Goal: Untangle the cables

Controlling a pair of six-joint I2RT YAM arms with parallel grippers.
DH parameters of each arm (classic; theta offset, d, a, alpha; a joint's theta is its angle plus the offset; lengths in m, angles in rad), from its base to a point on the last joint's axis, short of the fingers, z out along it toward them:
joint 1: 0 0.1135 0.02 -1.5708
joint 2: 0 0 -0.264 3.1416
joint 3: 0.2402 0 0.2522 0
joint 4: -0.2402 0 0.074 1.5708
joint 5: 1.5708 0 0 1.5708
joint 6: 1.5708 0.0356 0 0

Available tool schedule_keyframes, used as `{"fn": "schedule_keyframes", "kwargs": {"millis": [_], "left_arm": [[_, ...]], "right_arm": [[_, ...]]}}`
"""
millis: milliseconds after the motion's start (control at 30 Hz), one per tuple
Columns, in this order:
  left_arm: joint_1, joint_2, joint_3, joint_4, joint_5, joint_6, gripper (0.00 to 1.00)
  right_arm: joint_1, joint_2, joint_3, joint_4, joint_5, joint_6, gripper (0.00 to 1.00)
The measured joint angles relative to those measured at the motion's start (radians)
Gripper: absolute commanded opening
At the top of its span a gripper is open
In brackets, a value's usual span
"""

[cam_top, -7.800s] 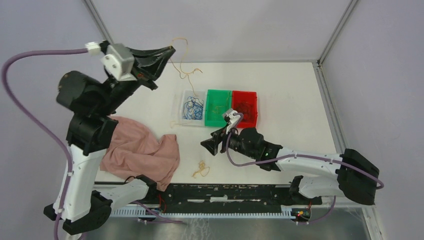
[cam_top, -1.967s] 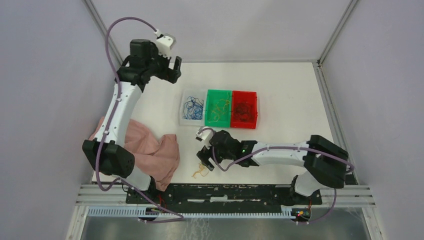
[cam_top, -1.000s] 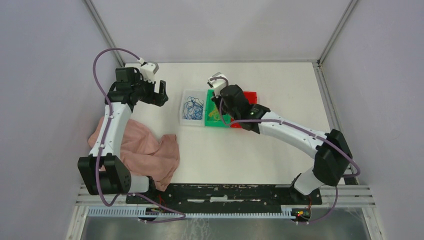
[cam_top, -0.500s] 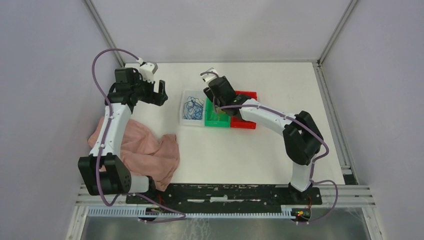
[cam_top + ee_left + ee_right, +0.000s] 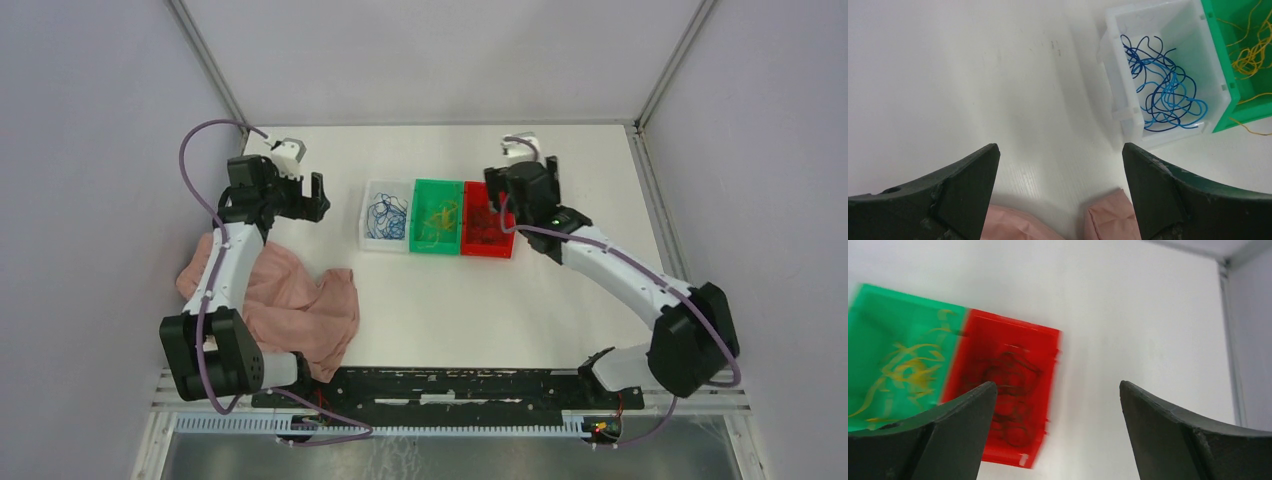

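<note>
Compared w/ half a sec ago, right gripper (image 5: 1058, 385) has left the spot over the green plastic bin (image 5: 437, 184). It now hangs past the right side of the red plastic bin (image 5: 490, 250), approx. above bare white table (image 5: 560, 300). Its jaws, shut a sec ago, are spread wide w/ nothing between them. The small yellow knot seen earlier near the front edge is gone from there.

Left to right now: crumpled pink cloth (image 5: 285, 305) lies at left-front. Left gripper (image 5: 1060, 150) hangs above its far edge, jaws wide and empty, near but apart from the white plastic bin (image 5: 366, 215). Thin blue cables (image 5: 385, 215) are looped inside this bin, thin yellow-orange cables (image 5: 437, 215) in the green one, thin dark cables (image 5: 485, 222) in the red one. No loose tangle is visible on the table.

Risks, as a judgement:
- **Stray strand:** in left wrist view one yellow strand shows on the table just outside the green bin's edge, so springy wire can creep out or catch a finger passing low.
- **Light bins:** they look light and stand side by side, so a bump from either arm could shift all 3 and spill them.
- **Cloth folds:** they may hide a leftover wire; cannot tell.
- **Fast swing:** right wrist view is motion-blurred, so a quick swing near the red bin seems the likeliest cause of a knock.
</note>
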Motion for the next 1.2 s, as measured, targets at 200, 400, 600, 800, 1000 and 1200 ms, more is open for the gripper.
{"fn": "schedule_keyframes", "kwargs": {"millis": [200,400,600,800,1000,1200], "left_arm": [[0.032,-0.019,-0.220,0.216,-0.008,-0.053,0.99],[0.038,-0.013,-0.477,0.491,-0.007,-0.130,0.99],[0.038,0.023,-0.674,0.860,-0.006,-0.210,0.99],[0.038,0.080,-0.784,1.160,-0.011,-0.270,0.99],[0.038,0.126,-0.869,1.465,-0.058,-0.289,0.99],[0.004,0.201,-0.970,1.697,-0.137,-0.290,0.99]], "right_arm": [[-0.257,-0.250,-0.267,-0.010,0.037,0.136,0.99],[-0.391,-0.357,-0.465,0.081,0.230,0.238,1.00],[-0.448,-0.335,-0.668,0.258,0.361,0.219,1.00],[-0.494,-0.260,-0.756,0.519,0.337,0.209,1.00],[-0.507,-0.113,-0.813,0.774,0.240,0.172,1.00],[-0.502,0.010,-0.836,1.012,0.029,0.054,1.00]]}}
